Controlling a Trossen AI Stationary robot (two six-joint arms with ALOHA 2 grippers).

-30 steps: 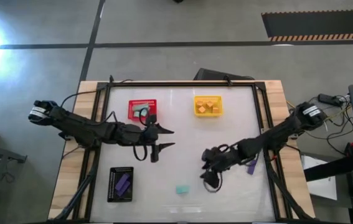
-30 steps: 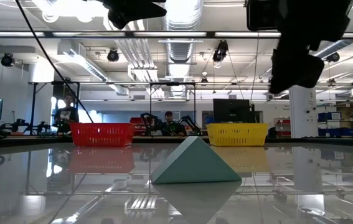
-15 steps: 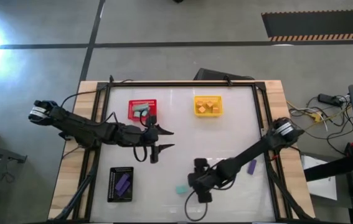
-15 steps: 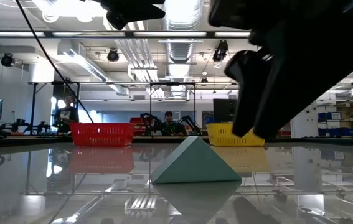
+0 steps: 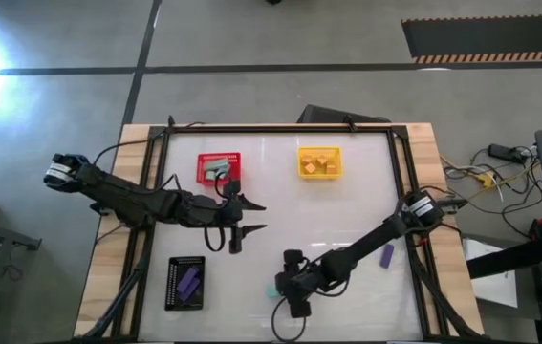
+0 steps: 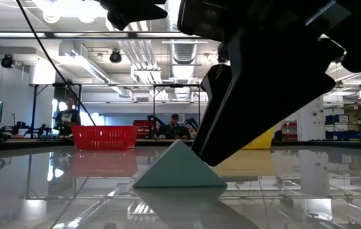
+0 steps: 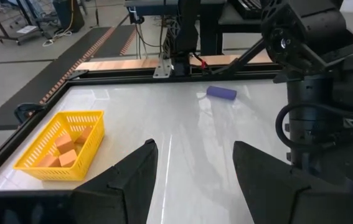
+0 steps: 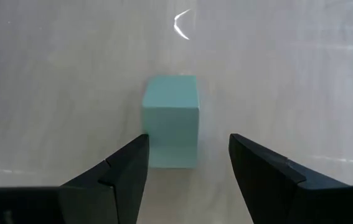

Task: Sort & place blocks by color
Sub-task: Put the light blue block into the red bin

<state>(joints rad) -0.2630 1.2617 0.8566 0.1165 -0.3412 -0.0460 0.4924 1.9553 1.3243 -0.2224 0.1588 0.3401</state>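
Your table is a white glossy top in a wooden frame, on grey concrete floor; in the low view an open workshop with people seated far behind.

Front-left corner: black basket holding purple blocks. Your left arm reaches in from the left edge; left gripper hangs mid-table between the red basket and the black one, fingers spread apart with nothing between them. Red basket at the back holds pale grey-green blocks.

Centre-front: teal block lies on the table near the front edge, a wedge shape in the low view. Your right gripper is low just beside it, fingers wide apart; the block sits ahead of the fingertips, not between them, not gripped.

Back, right of centre: yellow basket with orange blocks.

Right side: one purple block loose on the table, close by the right arm's forearm.
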